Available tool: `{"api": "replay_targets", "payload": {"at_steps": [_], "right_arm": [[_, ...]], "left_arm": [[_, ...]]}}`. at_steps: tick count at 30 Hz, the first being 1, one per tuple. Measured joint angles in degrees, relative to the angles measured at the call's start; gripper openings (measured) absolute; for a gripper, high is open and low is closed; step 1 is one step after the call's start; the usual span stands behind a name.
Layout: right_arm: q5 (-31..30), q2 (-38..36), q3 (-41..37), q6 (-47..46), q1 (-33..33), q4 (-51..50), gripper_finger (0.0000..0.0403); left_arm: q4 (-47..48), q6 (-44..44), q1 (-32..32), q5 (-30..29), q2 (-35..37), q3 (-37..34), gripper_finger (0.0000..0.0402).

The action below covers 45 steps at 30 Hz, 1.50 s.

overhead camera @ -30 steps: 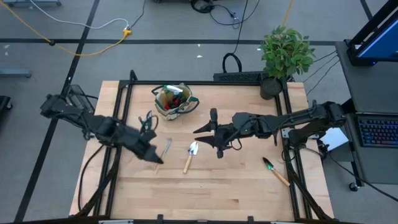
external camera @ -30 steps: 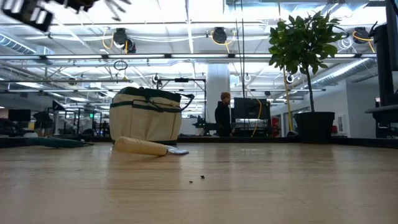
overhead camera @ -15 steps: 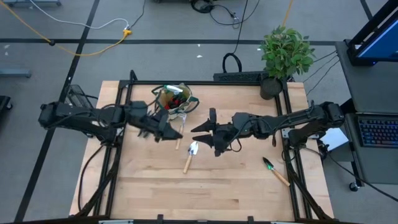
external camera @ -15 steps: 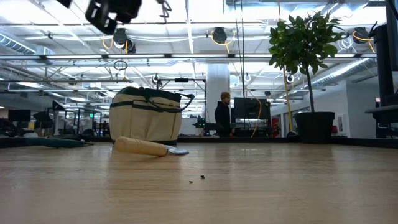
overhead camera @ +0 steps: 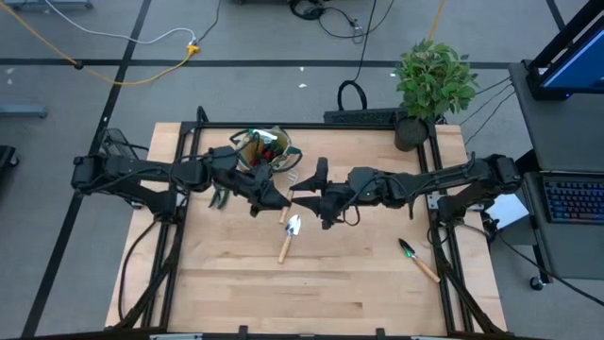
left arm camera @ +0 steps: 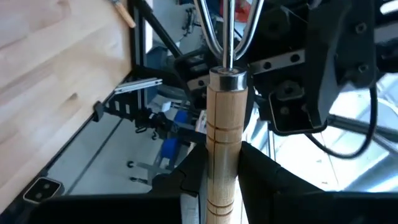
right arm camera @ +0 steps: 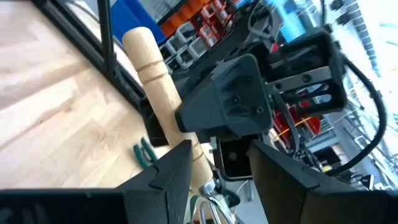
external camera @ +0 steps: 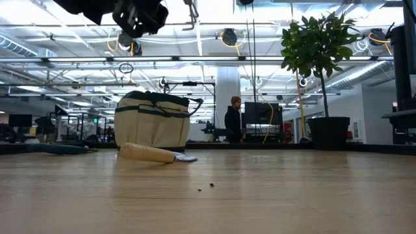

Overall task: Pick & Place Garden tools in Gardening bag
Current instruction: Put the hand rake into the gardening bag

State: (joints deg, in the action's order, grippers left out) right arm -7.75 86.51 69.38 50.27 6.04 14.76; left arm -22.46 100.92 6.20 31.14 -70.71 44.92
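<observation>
Left gripper point(overhead camera: 274, 200) clamps a wooden-handled fork point(left arm camera: 222, 137) aloft beside the gardening bag point(overhead camera: 265, 154) at the bench's far edge; right gripper point(overhead camera: 316, 200) meets it, jaws parted. Silver trowel point(overhead camera: 289, 236) mid-bench and green trowel point(overhead camera: 416, 260) near the right edge await bagging.

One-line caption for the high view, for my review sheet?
Left hand holds a wooden-handled rake up beside the gardening bag, meeting the right hand; two trowels remain on the table.
</observation>
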Motion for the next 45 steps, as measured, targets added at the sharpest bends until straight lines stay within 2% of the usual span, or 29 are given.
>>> {"api": "replay_targets", "payload": {"at_steps": [7,12,17,34,45], "right_arm": [[-0.51,0.17,0.04,-0.06,-0.03,-2.24,0.0155],[-4.19,0.34,-0.07,-1.01,0.5,-4.48,0.0157],[-4.21,0.34,-0.02,-1.16,0.51,-4.87,0.0157],[-2.89,1.57,-0.11,-1.76,-1.22,-0.91,0.0157],[-2.95,6.26,-0.07,-3.04,-1.55,4.31,0.0141]], "left_arm": [[-0.01,0.59,2.18,1.85,-0.11,-0.1,0.0063],[-0.38,0.58,3.93,2.02,-0.06,-0.01,0.0063],[-0.48,1.23,4.01,3.56,-0.44,-0.01,0.0063],[-0.75,1.39,2.79,3.16,-0.91,0.1,0.0063],[-4.72,2.87,2.88,3.29,-4.3,0.05,0.0063]]}}
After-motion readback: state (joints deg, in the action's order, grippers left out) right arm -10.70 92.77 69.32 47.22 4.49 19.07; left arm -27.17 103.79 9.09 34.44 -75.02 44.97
